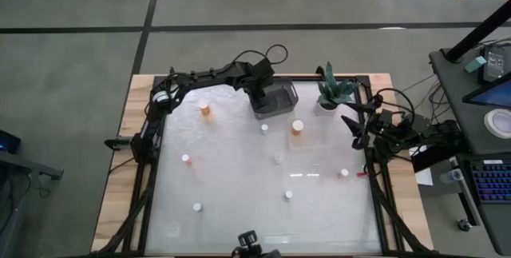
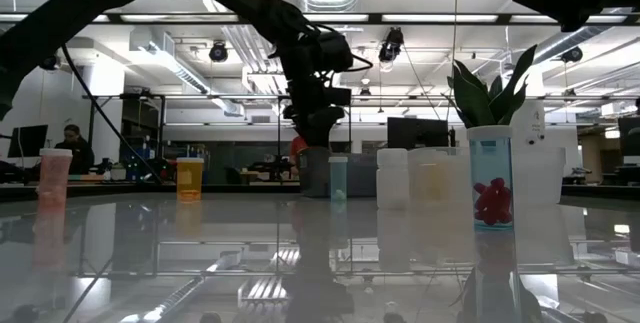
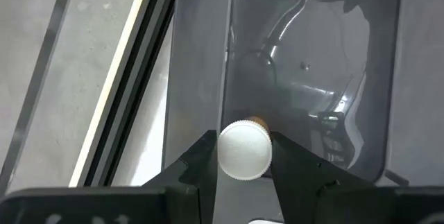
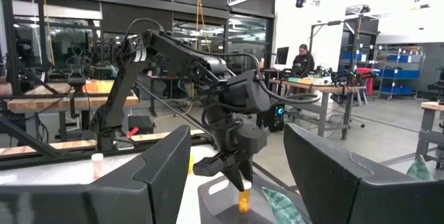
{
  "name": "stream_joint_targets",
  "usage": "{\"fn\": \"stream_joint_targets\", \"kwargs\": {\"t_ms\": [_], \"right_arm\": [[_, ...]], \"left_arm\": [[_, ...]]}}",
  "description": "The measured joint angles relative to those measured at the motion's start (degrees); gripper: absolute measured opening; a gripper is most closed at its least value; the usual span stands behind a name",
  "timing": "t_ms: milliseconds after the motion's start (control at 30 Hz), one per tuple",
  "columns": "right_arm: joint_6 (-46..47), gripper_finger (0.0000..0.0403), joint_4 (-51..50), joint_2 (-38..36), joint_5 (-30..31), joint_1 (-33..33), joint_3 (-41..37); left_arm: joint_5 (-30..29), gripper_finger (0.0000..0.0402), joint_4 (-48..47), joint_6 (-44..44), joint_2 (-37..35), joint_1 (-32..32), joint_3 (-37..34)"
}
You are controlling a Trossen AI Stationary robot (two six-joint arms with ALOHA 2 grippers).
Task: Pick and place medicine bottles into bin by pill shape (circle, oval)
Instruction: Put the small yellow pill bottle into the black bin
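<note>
While over bin point(image 3: 201, 78), bottle point(image 3: 244, 149) between left fingers point(image 3: 198, 161)

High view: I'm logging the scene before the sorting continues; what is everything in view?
held medicine bottle: one, orange, white cap, over the bin
orange bottles: two, one on the table, one in the clear container
small white bottles: at least five, scattered on the table
bin: one, dark grey, table's far edge
potted plant: one, green, beside the bin
left gripper: shut on the held medicine bottle
right gripper: open, table's right edge
</note>
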Motion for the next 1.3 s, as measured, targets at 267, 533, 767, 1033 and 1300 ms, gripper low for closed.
{"fn": "stream_joint_targets", "kwargs": {"t_ms": [267,533,767,1033,1300], "right_arm": [[0.00,0.0224,0.00,0.00,-0.01,0.00,0.00],[0.00,0.0224,-0.02,-0.01,-0.07,0.00,0.00],[0.00,0.0224,-0.06,-0.02,-0.16,0.00,0.00],[0.00,0.0224,-0.07,-0.02,-0.16,0.00,0.00],[-0.02,0.0224,-0.09,-0.02,-0.14,0.00,0.00]], "left_arm": [[0.68,0.0119,0.04,-0.04,0.00,-0.21,-0.14],[0.93,0.0124,0.07,-1.51,-0.02,-0.26,-0.36],[5.05,0.0125,0.04,-1.58,-0.02,-0.28,-0.40],[5.13,0.0125,0.04,-1.59,-0.02,-0.31,-0.40],[4.89,0.0125,0.04,-1.57,-0.07,-0.28,-0.48]]}}
